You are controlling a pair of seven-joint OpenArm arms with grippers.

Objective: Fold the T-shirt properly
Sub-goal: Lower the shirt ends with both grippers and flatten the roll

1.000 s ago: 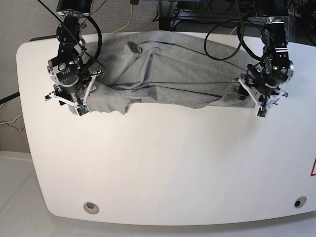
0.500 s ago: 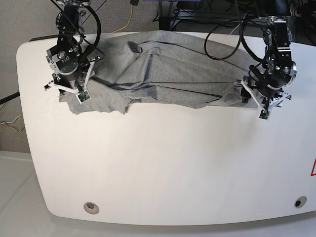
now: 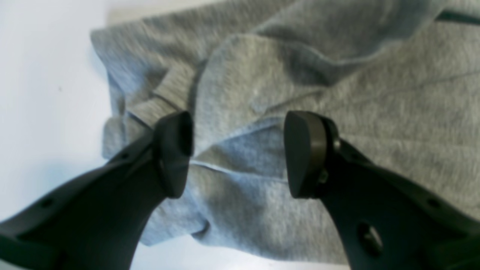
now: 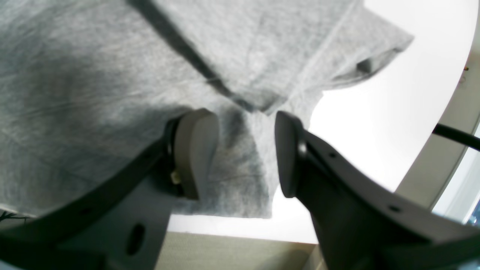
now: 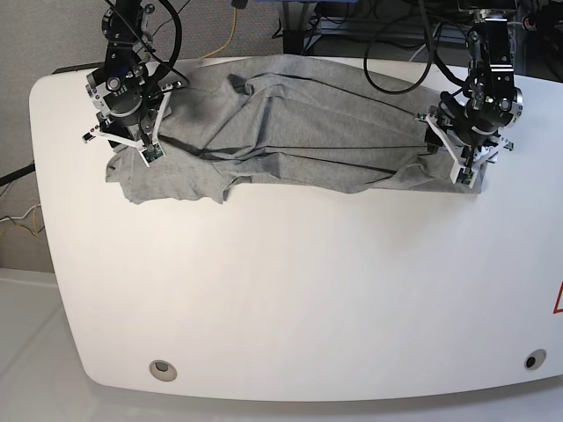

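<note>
Shirt position: the T-shirt (image 5: pixel 290 132) lies crumpled across the far side of the table (image 5: pixel 299 290) — my left gripper (image 3: pixel 238 150) and my right gripper (image 4: pixel 245 150) both stand parted over its opposite ends, nothing clamped between the pads.

Both arms reach down from the far edge of the base view, wrists bent so the grippers point downward and slightly toward the near side. The left gripper (image 3: pixel 238 153), on that view's right (image 5: pixel 466 163), has its two dark fingers (image 3: pixel 172 153) spread wide apart, with a clear gap between the pads and nothing clamped between them. The right gripper (image 4: pixel 243 153), on the base view's left (image 5: pixel 130 141), has its jaws parted more narrowly, its pale pad (image 4: pixel 197 150) facing the darker opposite finger, also pinching nothing. The two arms stand well apart.
</note>
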